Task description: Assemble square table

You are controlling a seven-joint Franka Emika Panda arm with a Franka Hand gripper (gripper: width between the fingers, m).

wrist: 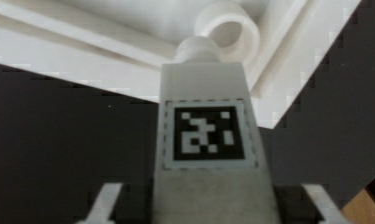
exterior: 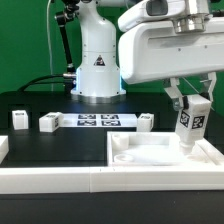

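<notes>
Nearest, a white rail (exterior: 50, 180) across the front. Just behind, the top (exterior: 150, 150), rim up, flat on the black table (exterior: 50, 140). Over its corner at the exterior view's right, gripper (exterior: 190, 112) clamped narrow on a leg (exterior: 189, 124), held upright, tag outward. Seen from the wrist, leg tip right by the round corner socket (wrist: 232, 35); touching or not, cannot tell. Further back, loose legs (exterior: 47, 122) either side of the marker board (exterior: 95, 121); beyond, the arm's base (exterior: 97, 65).

Likely trouble:
- Tip off-centre: catching on the socket lip and shoving the top sideways.
- Slight tilt: jamming or cross-threading.
- Hard downward push: leg sliding up between the fingers.
</notes>
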